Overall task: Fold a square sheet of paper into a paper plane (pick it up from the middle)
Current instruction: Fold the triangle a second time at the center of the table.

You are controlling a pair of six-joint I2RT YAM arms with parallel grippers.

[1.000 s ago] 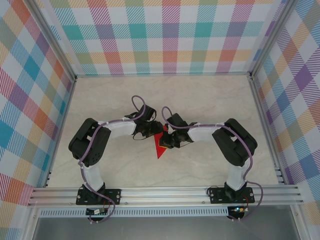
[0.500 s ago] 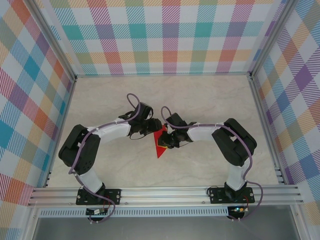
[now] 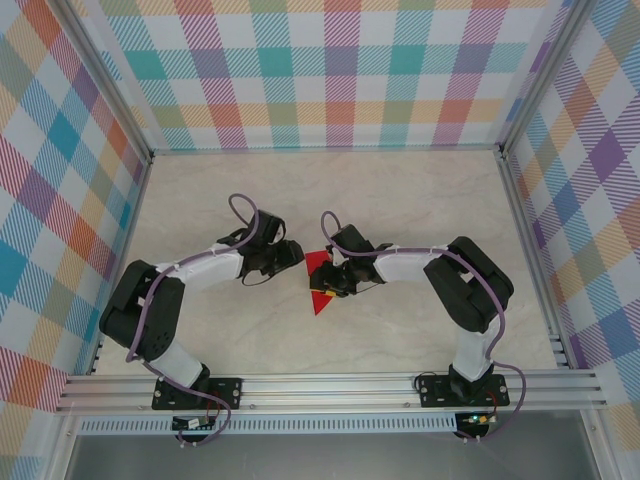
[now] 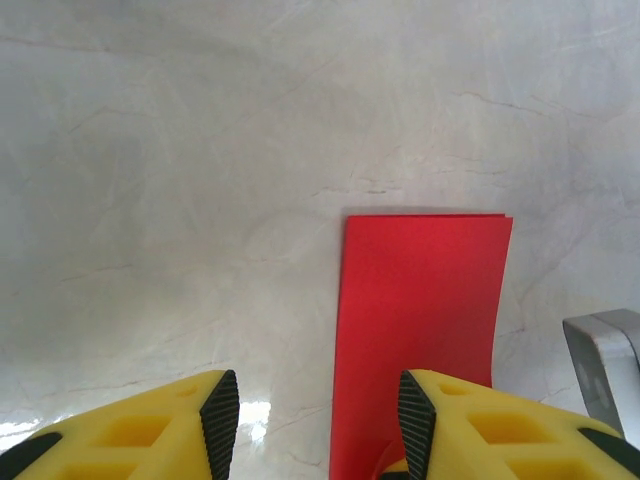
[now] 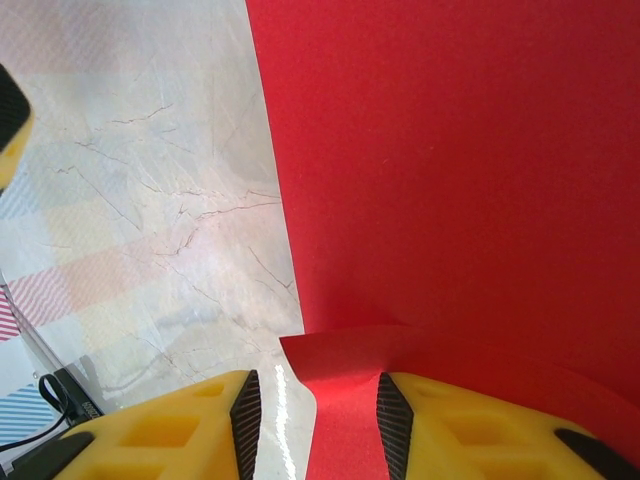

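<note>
The red paper (image 3: 320, 300) lies on the worktop (image 3: 400, 200) under the right claw (image 5: 312, 410), beside the left claw (image 4: 310, 400) — both released — thin, light, easy to crease, so better grasp its middle gently.

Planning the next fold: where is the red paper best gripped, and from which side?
Probably the lifted flap between the right gripper's fingers, approached from that side: the red paper otherwise lies flat on the table, offering no edge.
</note>
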